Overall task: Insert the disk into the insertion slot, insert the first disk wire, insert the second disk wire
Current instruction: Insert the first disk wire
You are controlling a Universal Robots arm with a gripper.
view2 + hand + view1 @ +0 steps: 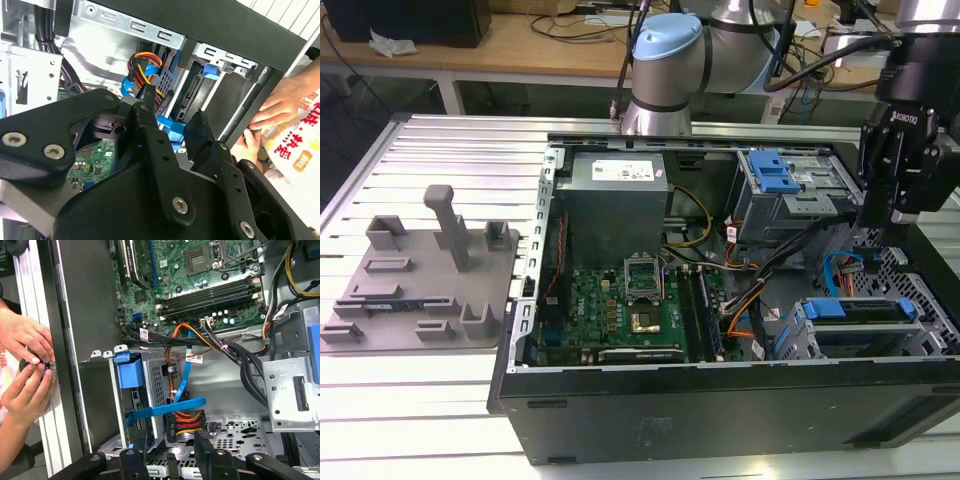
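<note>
Disk (865,325) sits in the insertion slot (800,338) at the exterior view's right, apparently seated; the gripper (880,228) hangs above it. In the second wrist view its fingers (155,145) stand apart, pinching nothing you can see. In the first wrist view a blue flat cable (165,409) and a power plug (186,427) appear unplugged, just beyond the tips. Judge the first wire step in hand: line the plug up squarely with the disk

Blue-framed disk (860,310), seemingly inside insertion slot (798,338)
</note>
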